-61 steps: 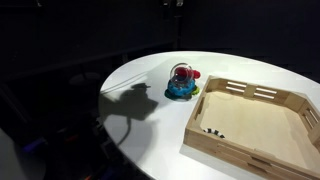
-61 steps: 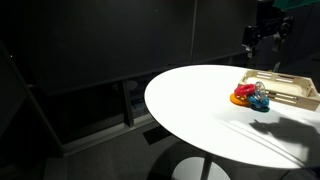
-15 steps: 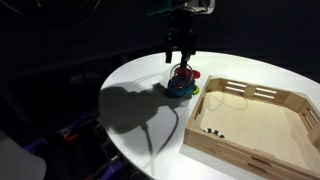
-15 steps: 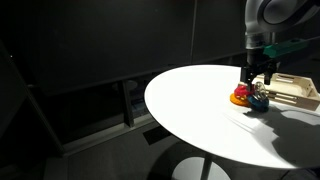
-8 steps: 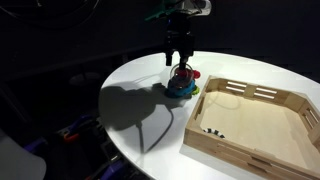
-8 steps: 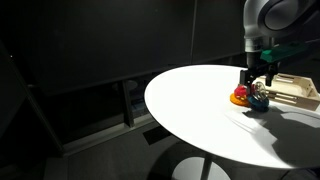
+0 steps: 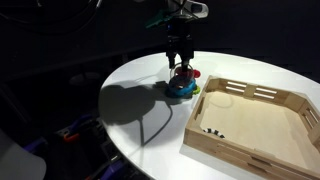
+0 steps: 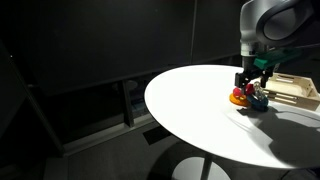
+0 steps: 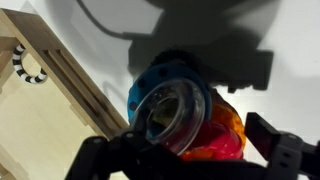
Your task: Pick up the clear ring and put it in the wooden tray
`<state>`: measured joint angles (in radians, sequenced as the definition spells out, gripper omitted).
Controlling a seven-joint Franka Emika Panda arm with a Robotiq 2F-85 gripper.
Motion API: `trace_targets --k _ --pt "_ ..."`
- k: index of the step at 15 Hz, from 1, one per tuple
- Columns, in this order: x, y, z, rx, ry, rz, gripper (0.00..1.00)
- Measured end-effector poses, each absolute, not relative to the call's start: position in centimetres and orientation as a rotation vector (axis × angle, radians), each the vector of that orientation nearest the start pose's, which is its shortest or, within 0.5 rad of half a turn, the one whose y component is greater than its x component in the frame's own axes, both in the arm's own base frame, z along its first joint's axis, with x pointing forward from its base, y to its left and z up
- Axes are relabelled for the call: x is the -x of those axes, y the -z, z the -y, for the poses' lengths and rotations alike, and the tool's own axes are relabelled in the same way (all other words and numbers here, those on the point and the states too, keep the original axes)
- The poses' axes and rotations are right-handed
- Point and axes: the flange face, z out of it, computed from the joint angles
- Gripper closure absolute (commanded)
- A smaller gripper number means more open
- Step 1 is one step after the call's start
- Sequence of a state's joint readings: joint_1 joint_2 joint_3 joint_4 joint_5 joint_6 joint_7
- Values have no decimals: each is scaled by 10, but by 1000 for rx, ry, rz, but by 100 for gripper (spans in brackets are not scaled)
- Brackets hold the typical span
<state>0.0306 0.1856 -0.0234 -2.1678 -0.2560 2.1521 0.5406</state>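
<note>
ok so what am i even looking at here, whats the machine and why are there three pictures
It is a robot arm with a two-finger gripper at its end. Two pictures come from cameras that stand away from the robot and look at a round white table from different places. The third comes from a camera on the arm's wrist and looks down past the gripper. On the table lies a pile of coloured rings with a clear ring on top, and a wooden tray beside it. The gripper hangs over the pile, open, its jaws spread either side of it in the wrist view. It holds nothing.
</note>
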Motion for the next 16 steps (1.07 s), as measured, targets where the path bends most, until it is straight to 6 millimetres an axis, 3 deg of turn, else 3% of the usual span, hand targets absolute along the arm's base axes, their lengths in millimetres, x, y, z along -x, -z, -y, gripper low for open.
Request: trace_targets --k 1,3,8,9,16 --pt "-537 -293 6 3325 -227 -625 30" --pt "-538 -290 5 3326 -216 -627 50" --pt "-539 -290 4 3325 -203 -624 89" --pt "-539 -291 4 3325 -201 -625 93" --pt "-540 -322 4 3312 -110 -636 90"
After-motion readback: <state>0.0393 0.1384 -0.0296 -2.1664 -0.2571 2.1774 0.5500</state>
